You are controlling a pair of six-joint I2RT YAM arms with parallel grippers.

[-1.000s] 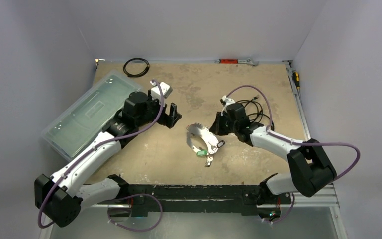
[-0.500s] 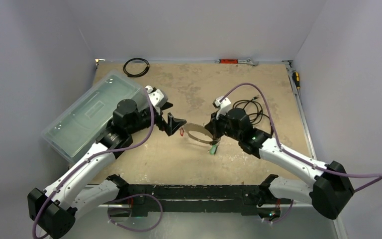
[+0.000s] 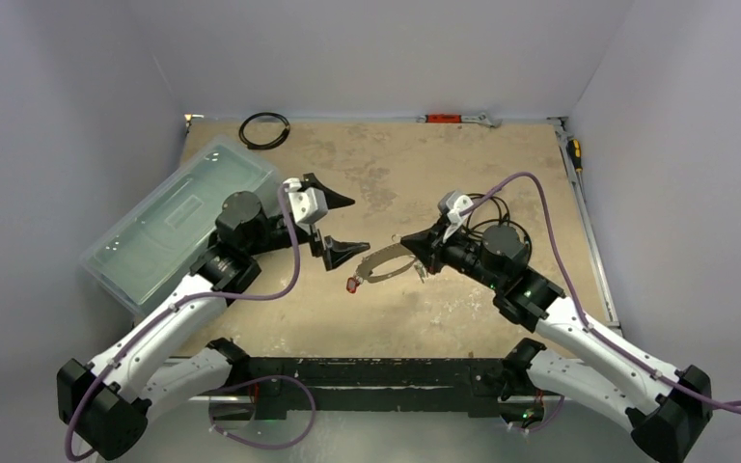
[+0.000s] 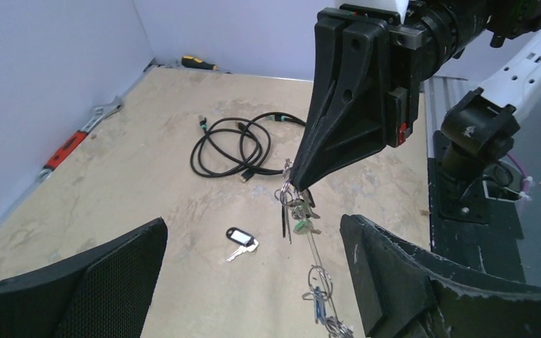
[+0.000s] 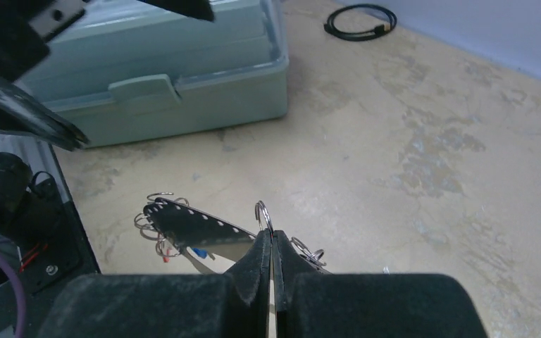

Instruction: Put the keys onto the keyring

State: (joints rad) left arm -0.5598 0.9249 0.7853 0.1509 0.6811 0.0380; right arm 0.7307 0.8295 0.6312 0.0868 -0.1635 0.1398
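The keyring [image 3: 386, 261] hangs off the surface [image 3: 396, 164] at the centre of the overhead view, pinched at its right edge by the right end effector [image 3: 415, 249], whose fingers are pressed together on the thin metal (the right wrist view shows them meeting on it); several keys [image 4: 301, 225] dangle from it, a green tag near the grip, a red tag [image 3: 352, 285] at the hoop's left end; one black-tagged key [image 4: 240, 238] lies loose on the surface; the left end effector [image 3: 347, 224] stands wide open at the hoop's left end, contact unclear; a black cable [image 4: 236, 144] lies beyond; a pale green box [image 3: 178, 222] sits at left.
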